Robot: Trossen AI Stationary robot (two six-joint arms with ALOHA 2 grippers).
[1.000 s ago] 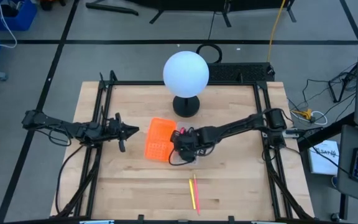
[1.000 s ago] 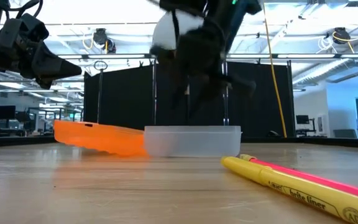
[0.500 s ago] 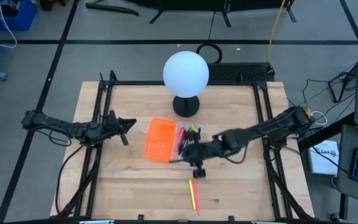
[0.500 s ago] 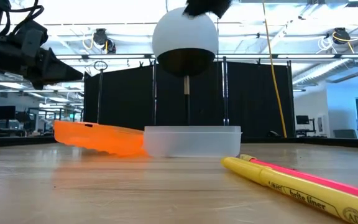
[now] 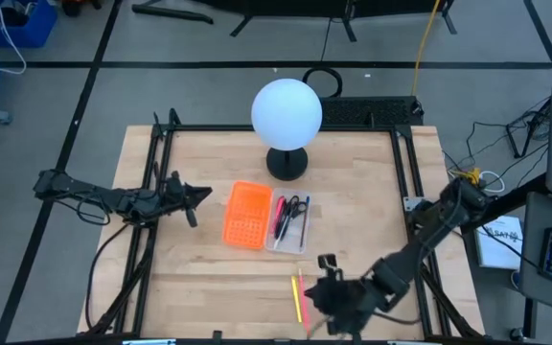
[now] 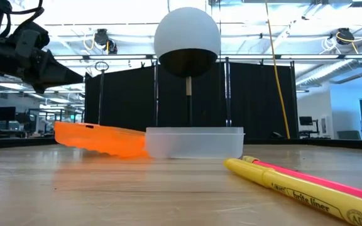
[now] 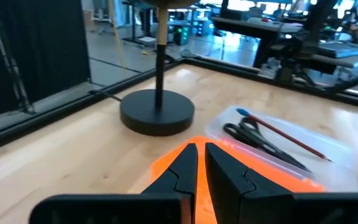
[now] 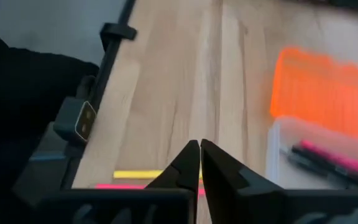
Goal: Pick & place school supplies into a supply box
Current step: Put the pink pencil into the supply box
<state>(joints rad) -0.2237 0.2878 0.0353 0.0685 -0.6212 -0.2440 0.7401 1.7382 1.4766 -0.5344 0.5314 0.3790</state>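
Note:
The supply box (image 5: pixel 290 222), a clear shallow tray, lies mid-table next to an orange perforated panel (image 5: pixel 245 215). Inside it are black-handled scissors (image 7: pixel 253 135), a pink pen (image 8: pixel 331 160) and other thin pens. A yellow pen (image 5: pixel 301 299) and a pink pen (image 6: pixel 319 179) lie side by side on the wood near the front edge. My right gripper (image 8: pixel 200 154) hovers shut just right of those two pens, above the table, with nothing between its fingers. My left gripper (image 7: pixel 201 163) waits shut and empty above the table's left side, pointing at the panel.
A lamp with a white globe (image 5: pixel 287 115) on a black round base (image 5: pixel 287 163) stands at the table's far middle, behind the box. A black metal frame (image 5: pixel 156 192) runs along the table's left and right edges. Bare wood lies left of the panel.
My right gripper has drawn back from over the supply box toward the table's near edge and now hovers higher beside the two loose pens. The box, covered by the gripper a second ago, now shows with scissors and pens inside it.

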